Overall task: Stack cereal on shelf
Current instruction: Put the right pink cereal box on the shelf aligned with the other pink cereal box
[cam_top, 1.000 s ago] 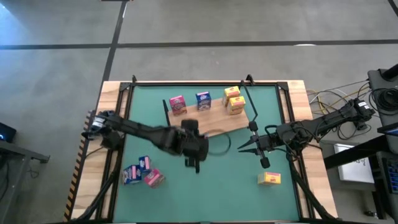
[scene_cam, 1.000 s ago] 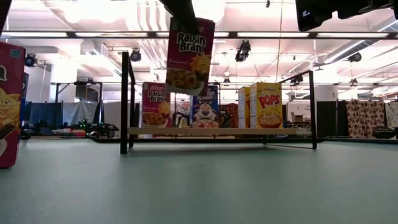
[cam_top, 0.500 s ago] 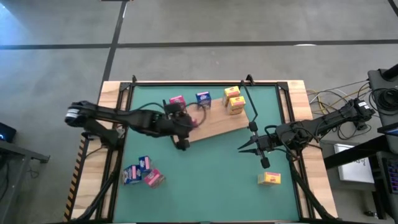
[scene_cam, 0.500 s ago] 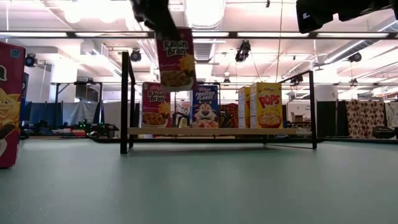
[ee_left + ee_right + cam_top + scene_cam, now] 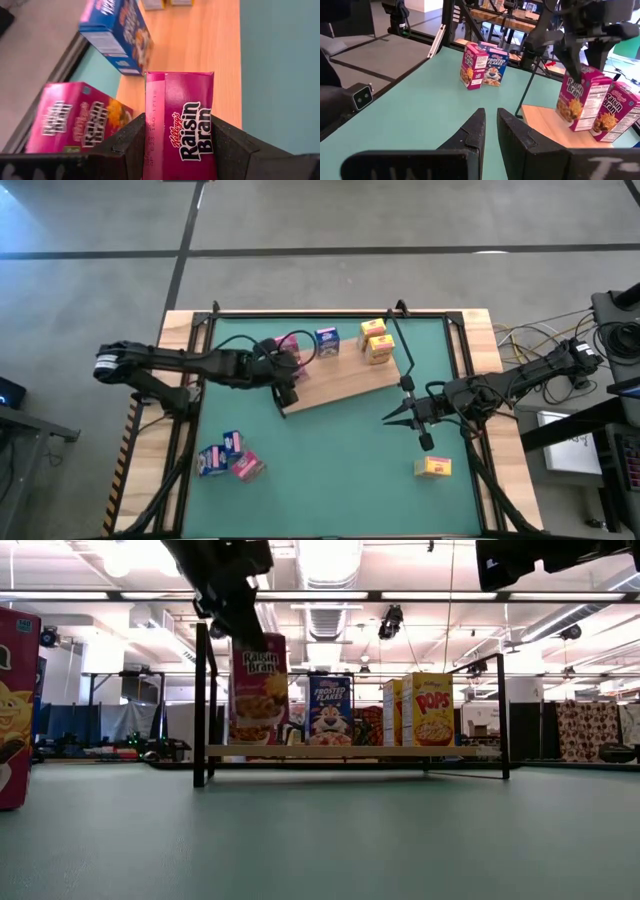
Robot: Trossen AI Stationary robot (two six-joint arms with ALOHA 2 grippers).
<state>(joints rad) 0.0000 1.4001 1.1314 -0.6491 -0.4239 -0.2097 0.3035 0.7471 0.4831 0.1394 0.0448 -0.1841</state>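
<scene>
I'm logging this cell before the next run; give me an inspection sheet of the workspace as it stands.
Surface: green mat on a wooden table.
Job's things: shelf lies at the mat's far side, carrying one pink box, one blue box and two yellow boxes. A second pink box is held over the shelf's left end. Loose boxes sit near left; one yellow box near right.
Clutter: nothing seen.
Grippers: left gripper is shut on the second pink box; right gripper is shut, empty, above the mat.
Cables: loose wires lie off the table's right edge.
Surroundings: concrete floor, equipment to the right; no person seen.
</scene>
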